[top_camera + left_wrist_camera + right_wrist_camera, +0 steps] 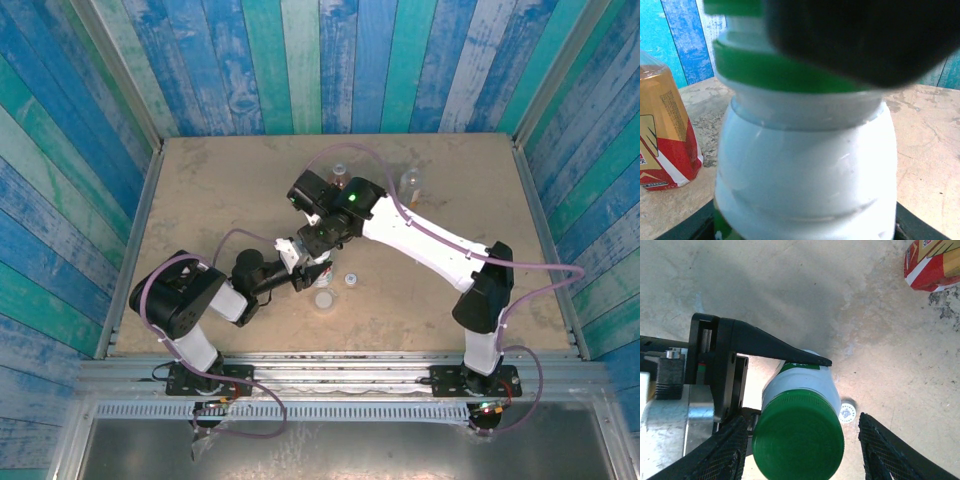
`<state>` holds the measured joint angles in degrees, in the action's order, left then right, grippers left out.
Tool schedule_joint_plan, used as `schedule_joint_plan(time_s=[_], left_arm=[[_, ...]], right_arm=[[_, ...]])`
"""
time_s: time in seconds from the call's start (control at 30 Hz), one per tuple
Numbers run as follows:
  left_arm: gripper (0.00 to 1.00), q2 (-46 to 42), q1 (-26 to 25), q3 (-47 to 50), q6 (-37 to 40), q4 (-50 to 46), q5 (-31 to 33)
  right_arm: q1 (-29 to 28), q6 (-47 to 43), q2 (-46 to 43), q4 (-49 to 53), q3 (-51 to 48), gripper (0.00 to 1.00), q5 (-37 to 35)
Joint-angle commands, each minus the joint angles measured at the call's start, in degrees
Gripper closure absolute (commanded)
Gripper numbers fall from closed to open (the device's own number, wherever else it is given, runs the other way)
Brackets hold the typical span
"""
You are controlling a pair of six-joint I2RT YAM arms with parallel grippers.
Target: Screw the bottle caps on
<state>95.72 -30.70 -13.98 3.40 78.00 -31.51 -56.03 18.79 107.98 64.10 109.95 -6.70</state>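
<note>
Right claw (801,420) is hovering released astride dark green cap (798,440) | we are seeing left claw (303,268) seemingly grasping white bottle (802,385)

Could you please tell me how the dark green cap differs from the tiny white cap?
The dark green cap sits on top of the white bottle; the tiny white cap lies loose on the table. The dark green cap looks clearly wider than the tiny white cap. Both are round.
</note>
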Motion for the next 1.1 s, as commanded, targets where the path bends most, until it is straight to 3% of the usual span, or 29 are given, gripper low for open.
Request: schedule_joint_plan(time_s=[0.0, 0.33, 0.8, 1.07], left_arm=[[0.42, 0.28, -0.51, 1.11, 0.30, -5.00, -0.03], [0.42, 1.12, -0.55, 1.18, 0.04, -4.20, -0.13], [0.42, 0.47, -0.52, 1.15, 0.33, -5.18, -0.01], [0.42, 0.59, -0.59, 1.01, 0.27, -5.22, -0.28]], right_arm=[[-0.75, -0.35, -2.45, -1.11, 0.70, 0.39, 2.26], [-0.07, 0.88, -6.85, -4.26, -1.80, 0.34, 2.70], [3.42, 0.64, -6.07, -5.91, -7.35, 0.62, 5.00], [3.56, 0.79, -6.22, -6.00, -9.71, 0.67, 5.64]])
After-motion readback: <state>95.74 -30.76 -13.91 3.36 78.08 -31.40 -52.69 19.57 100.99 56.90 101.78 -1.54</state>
